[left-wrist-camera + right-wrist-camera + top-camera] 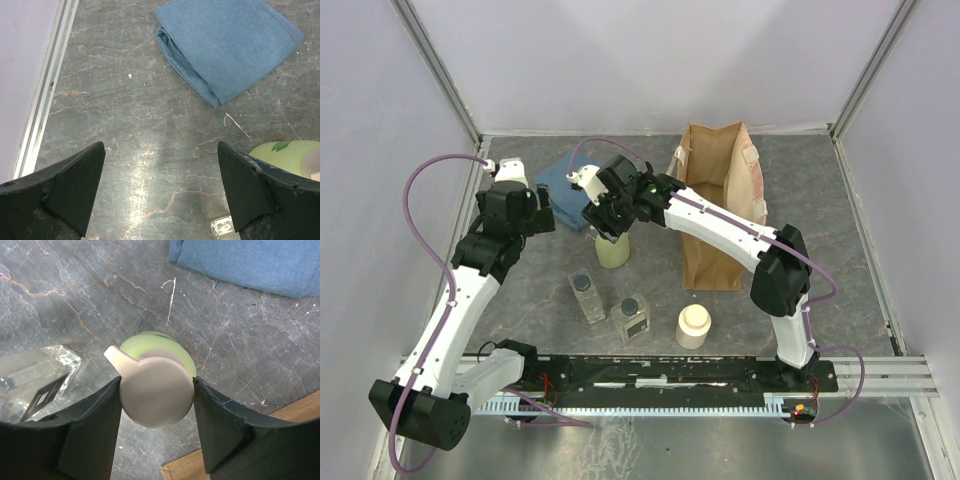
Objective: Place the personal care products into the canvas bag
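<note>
Gripping pale green pump bottle (pixel 150 346) by cream top with right gripper (pixel 156 402), mid-desk; holding left gripper (pixel 161 190) wide open, empty, near blue cloth (pixel 230 45).

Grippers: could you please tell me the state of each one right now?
Left gripper: open, empty.
Right gripper: closed on the pale green pump bottle, at its cream top.

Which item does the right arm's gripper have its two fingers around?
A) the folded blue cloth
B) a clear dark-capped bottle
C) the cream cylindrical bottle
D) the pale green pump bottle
D: in the right wrist view, the right gripper has a finger pressed against each side of the cream top of the pale green pump bottle.
</note>
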Controlling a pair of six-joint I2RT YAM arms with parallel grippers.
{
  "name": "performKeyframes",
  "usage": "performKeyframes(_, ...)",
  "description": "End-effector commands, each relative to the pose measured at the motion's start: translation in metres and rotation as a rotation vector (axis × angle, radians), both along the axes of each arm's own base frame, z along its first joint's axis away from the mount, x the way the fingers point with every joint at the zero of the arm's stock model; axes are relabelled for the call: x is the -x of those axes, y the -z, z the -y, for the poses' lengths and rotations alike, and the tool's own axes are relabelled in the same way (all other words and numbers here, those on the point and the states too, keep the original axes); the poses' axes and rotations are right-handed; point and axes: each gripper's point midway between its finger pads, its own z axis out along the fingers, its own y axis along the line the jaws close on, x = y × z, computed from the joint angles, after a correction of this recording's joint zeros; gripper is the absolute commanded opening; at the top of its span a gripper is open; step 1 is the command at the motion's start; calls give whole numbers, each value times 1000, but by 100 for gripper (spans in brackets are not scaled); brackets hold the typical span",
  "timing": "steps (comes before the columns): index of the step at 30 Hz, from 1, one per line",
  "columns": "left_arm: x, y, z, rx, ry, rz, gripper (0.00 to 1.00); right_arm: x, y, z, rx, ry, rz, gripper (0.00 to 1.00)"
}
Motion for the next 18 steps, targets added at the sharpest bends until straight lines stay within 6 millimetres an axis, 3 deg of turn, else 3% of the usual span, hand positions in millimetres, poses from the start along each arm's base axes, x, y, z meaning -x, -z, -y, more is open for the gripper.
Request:
performKeyframes(1, -8, -5, 1, 6, 8, 32, 100, 2, -1, -9, -30, -14, -6, 62)
performKeyframes(7, -9, -2, 2, 6, 12, 27, 99, 2, 0, -8, -27, -12, -7, 52)
performKeyframes(13, -10, 0, 3, 6, 17, 23, 100, -4, -4, -5, -28, 33, 13, 25)
performKeyframes(18, -10, -3, 3, 9, 22, 33, 100, -11, -24, 3, -44, 104, 45, 6)
